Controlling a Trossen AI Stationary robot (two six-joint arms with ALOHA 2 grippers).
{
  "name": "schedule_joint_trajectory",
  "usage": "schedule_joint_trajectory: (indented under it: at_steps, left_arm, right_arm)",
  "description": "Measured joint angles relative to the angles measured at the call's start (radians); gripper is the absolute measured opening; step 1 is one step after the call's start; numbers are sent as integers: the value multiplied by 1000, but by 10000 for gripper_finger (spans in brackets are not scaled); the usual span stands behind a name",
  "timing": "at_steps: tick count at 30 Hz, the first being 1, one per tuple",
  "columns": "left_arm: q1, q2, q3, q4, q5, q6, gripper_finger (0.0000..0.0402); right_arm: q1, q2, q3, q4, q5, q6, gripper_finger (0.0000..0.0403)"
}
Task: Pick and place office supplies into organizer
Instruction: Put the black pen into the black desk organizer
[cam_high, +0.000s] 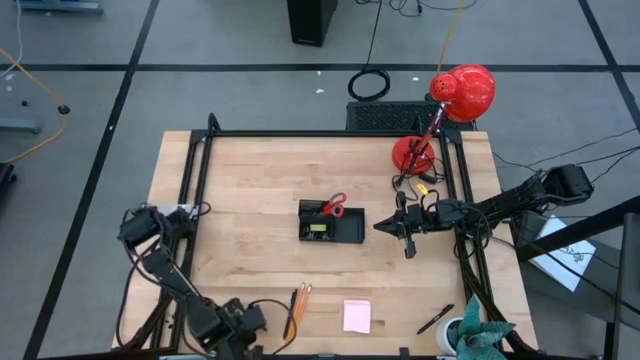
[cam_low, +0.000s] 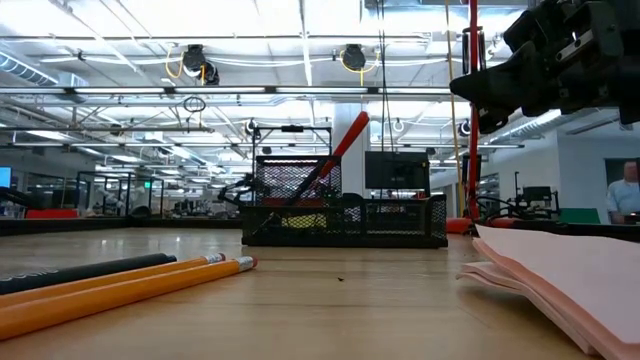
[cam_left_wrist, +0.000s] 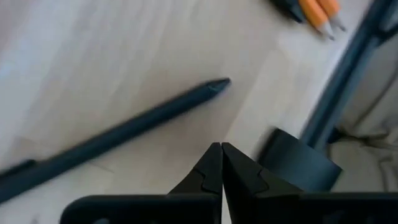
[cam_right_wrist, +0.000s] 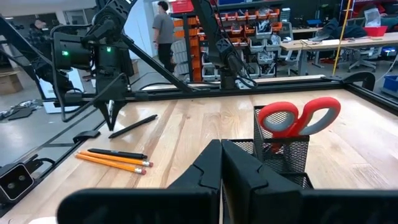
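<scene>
Pencils (cam_low: 120, 285) nearest; scissors (cam_high: 334, 207) in organizer (cam_high: 331, 222); right gripper (cam_high: 405, 228) beside.

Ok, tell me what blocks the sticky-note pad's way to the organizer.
Nothing visible: bare table lies between the sticky-note pad and the organizer. The pencils lie off to one side, and the right gripper hangs beside the organizer.

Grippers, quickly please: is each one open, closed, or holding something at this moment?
Left gripper: closed, holding nothing, above the table near a dark pen.
Right gripper: closed, holding nothing, just beside the organizer that has the scissors.
</scene>
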Motion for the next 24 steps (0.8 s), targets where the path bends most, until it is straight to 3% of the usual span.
schedule_joint_trajectory:
  at_steps: [6,11,18,24]
  left_arm:
    - [-13,0,0,13,-6,3,3]
    - [41,0,0,18,-9,43,8]
    - [116,0,0,168,28,270,6]
    - [143,0,0,133,-2,311,5]
  right_arm:
    - [0,0,0,0,0,0,4]
    - [0,0,0,0,0,0,4]
    - [0,0,0,0,0,0,4]
    - [0,0,0,0,0,-3,4]
